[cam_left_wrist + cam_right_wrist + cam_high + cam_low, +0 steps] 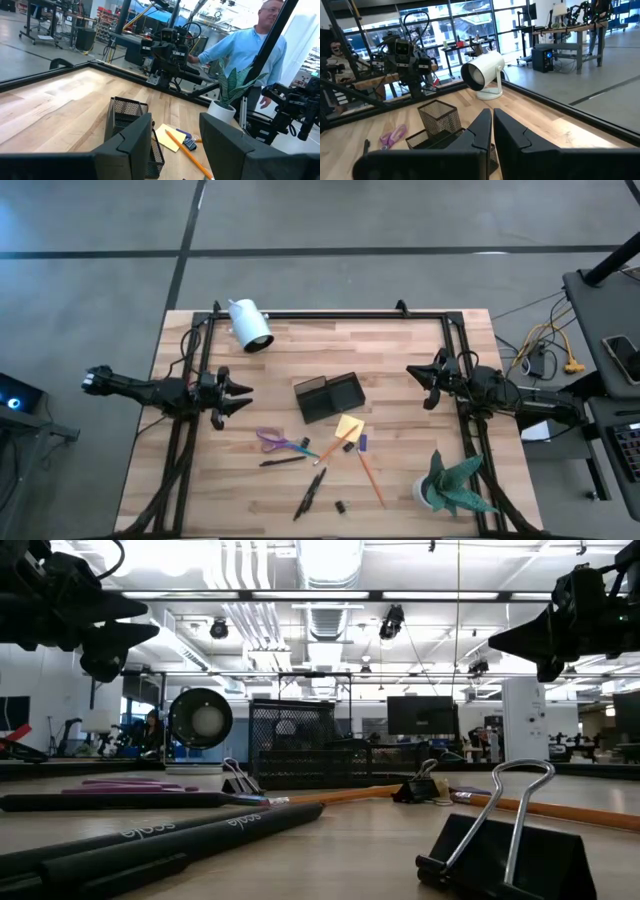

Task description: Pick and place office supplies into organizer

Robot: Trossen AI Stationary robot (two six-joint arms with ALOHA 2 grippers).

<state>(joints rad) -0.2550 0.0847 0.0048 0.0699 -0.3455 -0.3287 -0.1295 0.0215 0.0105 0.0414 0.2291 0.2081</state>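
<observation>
- High view: dark mesh two-compartment organizer box (329,397) sits near the tabletop's middle, long axis roughly parallel to the far edge and slightly skewed. Supplies all lie outside it, between it and the near edge: purple-handled scissors (277,442), yellow sticky-note pad (348,427) almost touching the organizer's near right corner, orange pencil (370,478) running diagonally toward the near right corner, black pen (283,462) lying nearly parallel to the near edge, second black pen (309,492) angled, small black binder clip (341,507) close to the near edge. Nothing seems to be placed yet; judged at the start, every item left.
- High view: left gripper (240,394) hangs by the left edge, pointing at the organizer; right gripper (418,380) by the right edge, pointing inward. Both hold nothing.
- Low view: black pens (150,840) lie across the foreground, binder clip (510,855) at right, pencil (540,810) behind it. Organizer (290,750) behind, upright.
- Left wrist view: left fingers (132,145) partly open, empty; organizer (131,120) just ahead, sticky pad (169,137) and pencil (187,152) beside it. A person in a blue shirt (245,50) stands beyond the table.
- Right wrist view: right fingers (480,135) pressed nearly together, gripping nothing; organizer (439,122) ahead, scissors (392,136) to its left, white cylindrical camera (482,72) near the far edge.
</observation>
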